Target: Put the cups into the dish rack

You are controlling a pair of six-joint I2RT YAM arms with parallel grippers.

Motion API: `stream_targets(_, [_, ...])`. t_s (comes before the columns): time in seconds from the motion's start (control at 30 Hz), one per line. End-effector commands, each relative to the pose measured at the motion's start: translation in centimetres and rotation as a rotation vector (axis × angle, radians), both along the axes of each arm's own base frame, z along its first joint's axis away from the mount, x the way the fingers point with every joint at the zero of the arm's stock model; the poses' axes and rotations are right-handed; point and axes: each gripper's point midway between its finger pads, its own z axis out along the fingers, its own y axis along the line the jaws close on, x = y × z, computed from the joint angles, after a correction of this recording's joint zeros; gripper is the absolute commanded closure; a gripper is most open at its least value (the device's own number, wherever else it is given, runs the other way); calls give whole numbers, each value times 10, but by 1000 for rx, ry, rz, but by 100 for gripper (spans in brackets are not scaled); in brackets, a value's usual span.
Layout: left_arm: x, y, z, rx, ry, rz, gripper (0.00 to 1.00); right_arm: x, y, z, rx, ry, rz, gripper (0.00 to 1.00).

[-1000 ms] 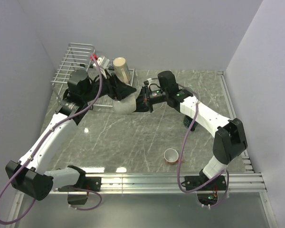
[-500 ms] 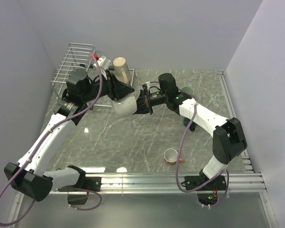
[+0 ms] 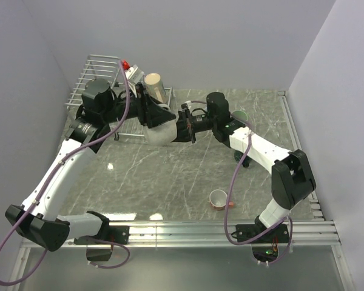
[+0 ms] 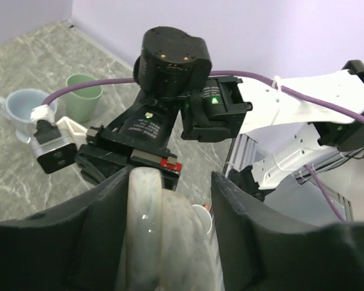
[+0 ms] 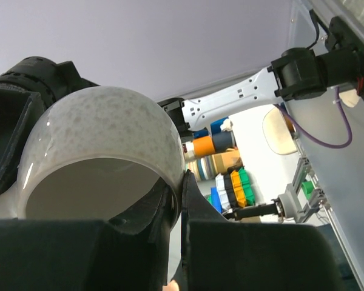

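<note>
While the left claw (image 4: 170, 188) and right claw (image 5: 179, 191) are both pinching the cream-white cup (image 5: 103, 121) near the dish rack (image 3: 91, 79), the orange-red cup (image 3: 218, 198) and pale green cup (image 3: 239, 115) are waiting on the table (image 3: 170, 176).

Grey-green marbled table (image 3: 170, 176) enclosed by 3 plain pale walls (image 3: 200, 42), light glare on its surface.

Overhead, two wrist close-ups on cup (image 3: 159, 131)
</note>
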Motion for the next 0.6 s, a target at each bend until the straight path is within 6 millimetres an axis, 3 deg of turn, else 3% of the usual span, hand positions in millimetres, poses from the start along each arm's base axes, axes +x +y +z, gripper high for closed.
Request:
stream_targets(0.0, [-20,8,-19,73,85,-22,42,-1,-16,54,130,-135,-20,100])
stream_targets(0.03, [-17,11,-19,81,75,10,56,-2,-16,53,133,-130,-19,100])
stream_targets(0.13, [-14,15,-20,100,62,47,82,-3,-17,58,155,-126,-19,100])
stream_targets(0.33, [-10,16,-23,105,56,62,100,-7,-13,59,158,-126,-4,100])
stream_targets(0.43, [-9,16,-22,97,55,71,100,-6,-13,58,161,-114,-9,100])
stream_targets(0.47, [-7,16,-22,98,63,83,100,-6,-13,58,164,-116,-9,97])
stream_targets(0.57, [4,17,-37,136,121,115,100,-1,-11,53,153,-97,-19,50])
